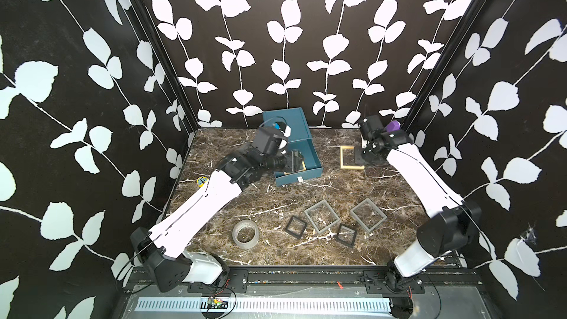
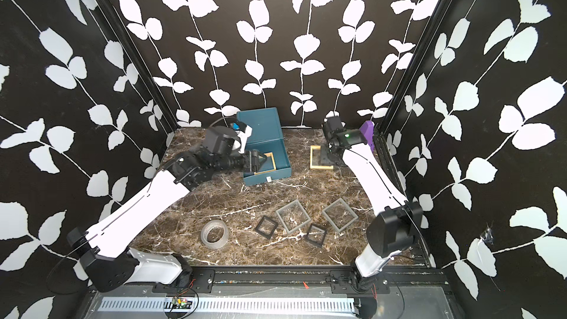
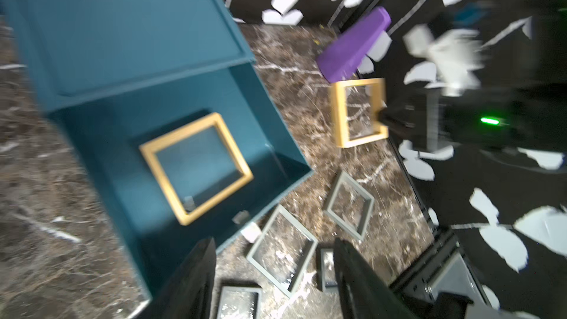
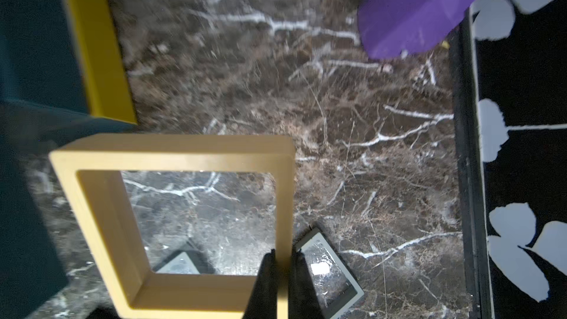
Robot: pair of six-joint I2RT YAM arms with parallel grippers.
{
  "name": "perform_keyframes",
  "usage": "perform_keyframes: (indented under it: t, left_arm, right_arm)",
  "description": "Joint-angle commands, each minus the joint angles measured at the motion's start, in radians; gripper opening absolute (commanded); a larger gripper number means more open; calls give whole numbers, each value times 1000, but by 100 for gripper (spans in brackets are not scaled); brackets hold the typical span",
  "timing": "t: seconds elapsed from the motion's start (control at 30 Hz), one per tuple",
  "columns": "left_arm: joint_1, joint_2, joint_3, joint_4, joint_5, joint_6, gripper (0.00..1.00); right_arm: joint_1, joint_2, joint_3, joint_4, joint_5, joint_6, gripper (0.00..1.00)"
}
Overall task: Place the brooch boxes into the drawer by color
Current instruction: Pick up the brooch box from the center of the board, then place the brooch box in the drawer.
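Brown marble covers the table [image 1: 245, 197], the biggest thing here. At the middle back of both top views stands the blue drawer chest [image 1: 290, 121]. Its top drawer [image 1: 313, 161] is pulled out toward the front.

Next in size come one grey box [image 1: 322, 216] and a second grey box [image 1: 368, 214]. They lie flat in the lower middle of the top views, far from the chest.

One yellow box [image 3: 196, 168] lies flat inside the top drawer. The other yellow box [image 4: 171, 222] is just right of the chest in the top views. The right claw [image 4: 282, 256] is pressed tight on one thin side of its frame. The box is off the table. The left claw [image 2: 256, 161] hangs over the open drawer with its fingers spread and nothing between them.

Smallest are a black box [image 1: 296, 226] and another black box [image 1: 346, 235], one on each side of the first grey box.

I think the next job is to carry the held yellow box to the top drawer, and some things could go wrong. The claw holds only one edge, so the box could swing down or slip out. The left claw is in the way above the drawer, so the two arms could bump. The box could hit the drawer wall and tip. It could also land crooked on the first yellow box, and then the drawer might not shut.
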Motion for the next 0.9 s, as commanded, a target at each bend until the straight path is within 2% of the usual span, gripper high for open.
perform_keyframes:
  t: [0.0,0.27,0.5,0.63,0.87]
  left_arm:
    - [62,-59,-2,-37,20,31,60]
    - [178,-109,-38,-59,43,22,59]
    - [213,-140,-62,-74,40,18,59]
    - [219,-150,-70,-81,40,21,59]
    - [219,-157,-82,-76,48,20,59]
  right_arm:
    - [69,42,135,-156,4,40,0]
    - [255,260,584,-302,-40,102,0]
    - [345,476,855,-370,-100,145,0]
    - [366,552,896,-378,-133,176,0]
    - [373,605,904,-378,-114,185,0]
